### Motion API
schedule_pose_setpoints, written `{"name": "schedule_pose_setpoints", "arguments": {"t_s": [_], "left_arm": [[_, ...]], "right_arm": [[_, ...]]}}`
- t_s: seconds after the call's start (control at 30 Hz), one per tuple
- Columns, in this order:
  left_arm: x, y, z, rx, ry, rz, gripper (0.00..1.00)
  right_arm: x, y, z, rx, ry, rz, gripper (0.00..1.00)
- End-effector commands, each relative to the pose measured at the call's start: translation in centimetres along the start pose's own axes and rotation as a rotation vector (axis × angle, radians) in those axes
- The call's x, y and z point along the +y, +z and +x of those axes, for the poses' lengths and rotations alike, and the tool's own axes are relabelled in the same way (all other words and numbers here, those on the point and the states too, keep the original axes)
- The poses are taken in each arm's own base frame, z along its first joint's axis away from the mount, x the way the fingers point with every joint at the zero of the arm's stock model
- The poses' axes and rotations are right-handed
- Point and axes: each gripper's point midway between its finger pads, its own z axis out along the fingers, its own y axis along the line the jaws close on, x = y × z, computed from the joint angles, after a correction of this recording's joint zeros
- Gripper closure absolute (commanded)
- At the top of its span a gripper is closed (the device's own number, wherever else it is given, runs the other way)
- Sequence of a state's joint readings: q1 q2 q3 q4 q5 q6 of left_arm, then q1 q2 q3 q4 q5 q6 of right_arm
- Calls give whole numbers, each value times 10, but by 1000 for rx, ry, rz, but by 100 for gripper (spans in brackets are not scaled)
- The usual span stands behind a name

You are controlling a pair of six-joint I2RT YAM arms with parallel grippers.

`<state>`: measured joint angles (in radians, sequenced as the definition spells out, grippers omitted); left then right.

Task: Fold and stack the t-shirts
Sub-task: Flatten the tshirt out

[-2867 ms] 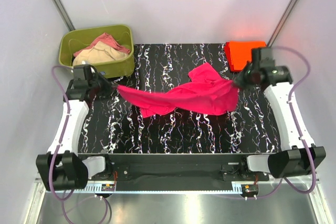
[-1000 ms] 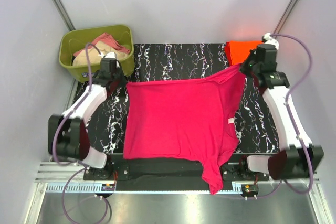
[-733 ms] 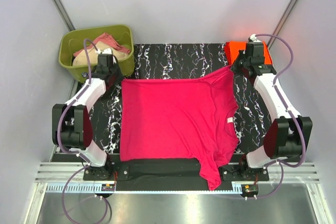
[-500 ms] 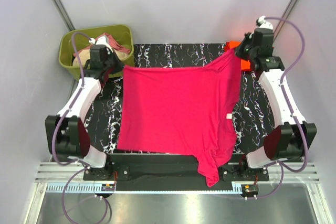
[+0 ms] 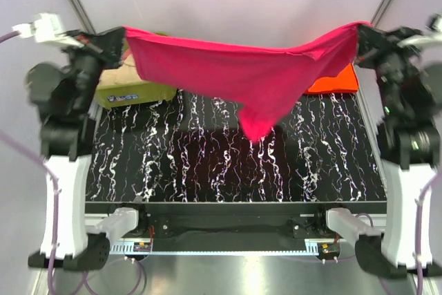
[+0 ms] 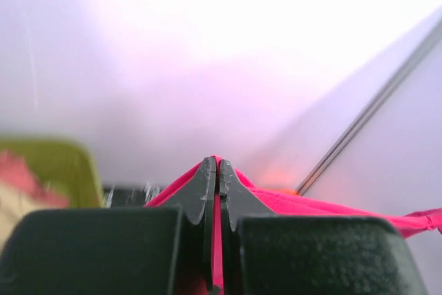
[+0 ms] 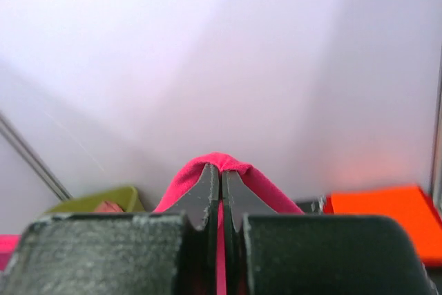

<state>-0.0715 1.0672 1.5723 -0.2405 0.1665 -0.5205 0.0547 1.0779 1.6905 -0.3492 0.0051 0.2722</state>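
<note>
The hot pink t-shirt (image 5: 235, 74) hangs stretched in the air high above the table, sagging to a point near the middle. My left gripper (image 5: 119, 34) is shut on its left corner, and the pink cloth (image 6: 276, 202) shows between the left gripper (image 6: 217, 164) jaws. My right gripper (image 5: 360, 30) is shut on the right corner, with cloth (image 7: 259, 181) draped over the right gripper (image 7: 221, 169) tips. The folded orange-red t-shirt (image 5: 335, 81) lies at the table's back right, partly behind the pink one, and shows as the orange-red shirt (image 7: 383, 219) from the right wrist.
An olive-green tub (image 5: 128, 88) with pink and beige cloth stands at the back left, partly hidden by the raised shirt. The black marbled table (image 5: 228, 164) lies below. Grey walls and metal posts enclose the cell on both sides.
Both arms have lifted the pink shirt off the table and raised it high and spread wide; before, they held its far edge up, with the rest trailing on the table and its hem over the near edge.
</note>
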Motion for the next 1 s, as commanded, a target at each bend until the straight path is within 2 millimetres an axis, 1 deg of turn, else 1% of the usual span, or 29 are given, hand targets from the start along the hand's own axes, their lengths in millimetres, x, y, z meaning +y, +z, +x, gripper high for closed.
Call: {"name": "schedule_pose_setpoints", "arguments": {"t_s": [0.0,0.03,0.07,0.1,0.17,0.2,0.23,0.27,0.33,0.37,0.47,0.53,0.6,0.63,0.67,0.7,0.73,0.77,0.8,0.83,0.87,0.9,0.93,0.97], "left_arm": [[-41,-35,-55,-130,42,94,100],[-51,-48,-67,-158,51,113,100],[-59,-58,-81,-195,60,123,100],[-63,-66,-87,-207,62,124,100],[-79,-89,-111,-274,75,146,100],[-84,-99,-119,-294,79,151,100],[-88,-106,-124,-309,81,154,100],[-95,-118,-138,-346,85,160,100],[-102,-133,-148,-373,93,168,100],[-106,-143,-159,-407,94,167,100],[-107,-161,-173,-453,111,137,100],[-101,-165,-172,-456,134,106,100],[-82,-153,-161,-430,146,38,100],[-74,-147,-154,-412,146,12,100],[-58,-131,-135,-363,145,-32,100],[-50,-123,-124,-338,149,-54,100],[-40,-114,-112,-306,151,-77,100],[-21,-98,-87,-244,156,-122,100],[-10,-90,-73,-212,161,-147,100],[2,-80,-57,-169,161,-175,100],[24,-67,-23,-90,166,-221,100],[35,-61,-8,-62,170,-241,100],[49,-53,12,-17,173,-275,100],[74,-47,49,63,183,-325,100]], "right_arm": [[33,-48,-77,-216,-32,-115,100],[38,-59,-89,-245,-29,-133,100],[45,-76,-102,-282,-17,-155,100],[49,-84,-110,-304,-11,-169,100],[62,-107,-128,-349,9,-222,100],[70,-119,-137,-369,7,-259,100],[74,-127,-143,-384,9,-275,100],[77,-137,-150,-401,11,-288,100],[86,-155,-165,-442,22,-320,100],[89,-162,-170,-455,22,-332,100],[94,-179,-183,-492,31,-354,100],[95,-181,-184,-494,34,-360,100],[94,-173,-180,-478,36,-353,100],[91,-165,-173,-459,37,-344,100],[89,-156,-167,-438,40,-335,100],[86,-150,-162,-425,42,-323,100],[81,-137,-148,-388,53,-304,100],[78,-127,-138,-357,59,-297,100],[75,-117,-127,-324,66,-291,100],[66,-98,-100,-253,81,-262,100],[60,-86,-83,-205,96,-243,100],[56,-78,-67,-165,100,-235,100],[43,-61,-31,-83,113,-202,100],[37,-54,-11,-40,122,-184,100]]}}
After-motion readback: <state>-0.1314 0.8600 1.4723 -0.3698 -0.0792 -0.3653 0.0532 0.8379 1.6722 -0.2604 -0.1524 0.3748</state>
